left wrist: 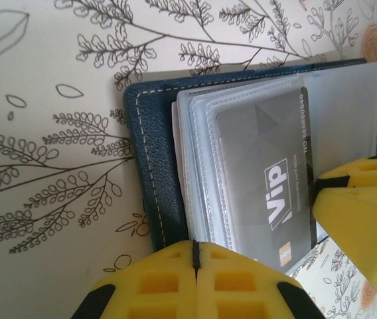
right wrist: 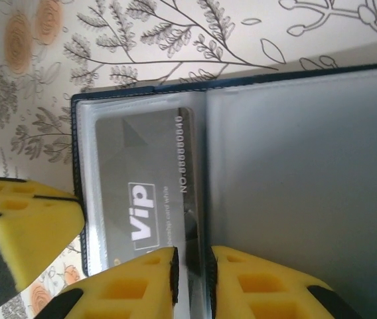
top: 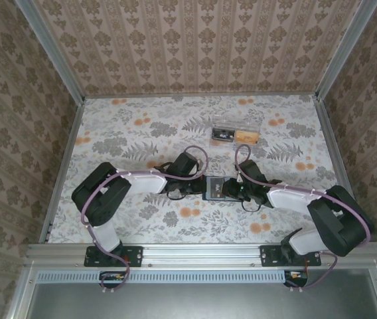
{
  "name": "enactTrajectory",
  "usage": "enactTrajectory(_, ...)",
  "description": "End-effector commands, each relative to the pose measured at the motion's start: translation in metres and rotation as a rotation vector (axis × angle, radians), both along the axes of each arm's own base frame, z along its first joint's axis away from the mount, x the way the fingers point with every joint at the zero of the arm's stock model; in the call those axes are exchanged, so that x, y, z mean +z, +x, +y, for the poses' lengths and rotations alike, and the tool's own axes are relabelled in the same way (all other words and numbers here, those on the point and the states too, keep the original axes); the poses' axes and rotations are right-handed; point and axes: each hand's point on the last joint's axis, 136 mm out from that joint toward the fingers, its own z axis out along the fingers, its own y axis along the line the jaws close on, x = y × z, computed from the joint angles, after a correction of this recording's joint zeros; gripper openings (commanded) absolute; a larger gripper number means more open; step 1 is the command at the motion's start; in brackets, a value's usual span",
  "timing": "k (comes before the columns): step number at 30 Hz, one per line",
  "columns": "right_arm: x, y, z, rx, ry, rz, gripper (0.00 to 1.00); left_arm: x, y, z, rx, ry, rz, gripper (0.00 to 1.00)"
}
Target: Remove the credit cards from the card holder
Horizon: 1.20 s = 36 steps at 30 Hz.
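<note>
1. The card holder [top: 215,188] is laid open on the desk [top: 142,133] — near its middle.
2. The left end effector [left wrist: 195,266] is clenched at its edge.
3. The grey card [right wrist: 142,179] is just in front of the right end effector [right wrist: 192,262].

the card holder [top: 214,188] lies on the table [top: 142,133], between the left gripper [top: 195,187] and right gripper [top: 233,191] — a card [left wrist: 268,179] inside it; the box [top: 236,129] sits behind, well apart.
</note>
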Motion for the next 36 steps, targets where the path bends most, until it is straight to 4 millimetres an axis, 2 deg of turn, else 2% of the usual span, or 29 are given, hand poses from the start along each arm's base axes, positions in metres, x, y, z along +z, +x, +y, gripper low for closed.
enactTrajectory(1, 0.003, 0.006, 0.006, -0.003, 0.027, 0.002, 0.23, -0.011, -0.002, 0.005, 0.008, 0.051, 0.017, 0.00)
enactTrajectory(5, 0.000, 0.005, 0.007, 0.000, 0.031, 0.013, 0.22, -0.013, -0.003, 0.006, 0.010, 0.057, 0.025, 0.00)
enactTrajectory(8, 0.000, 0.004, 0.005, -0.003, 0.037, 0.010, 0.17, -0.013, -0.003, 0.005, 0.008, 0.057, 0.023, 0.00)
enactTrajectory(14, 0.000, 0.002, 0.002, -0.013, 0.052, 0.013, 0.00, -0.014, -0.003, 0.007, 0.015, 0.067, 0.027, 0.00)
enactTrajectory(19, -0.004, 0.000, -0.009, -0.045, 0.032, 0.021, 0.00, -0.017, -0.004, 0.011, 0.022, 0.087, 0.033, 0.00)
enactTrajectory(21, 0.002, 0.001, -0.015, -0.064, 0.039, 0.004, 0.00, -0.018, -0.004, 0.013, 0.026, 0.093, 0.035, 0.00)
enactTrajectory(28, 0.003, -0.006, -0.032, -0.108, 0.037, 0.002, 0.00, -0.019, -0.003, 0.016, 0.032, 0.097, 0.036, 0.00)
enactTrajectory(31, 0.004, -0.008, -0.032, -0.100, 0.039, -0.002, 0.00, -0.013, -0.002, 0.013, 0.026, 0.084, 0.028, 0.00)
enactTrajectory(36, 0.003, -0.008, -0.029, -0.076, 0.040, 0.002, 0.00, 0.015, 0.002, -0.001, -0.010, 0.070, -0.036, 0.04)
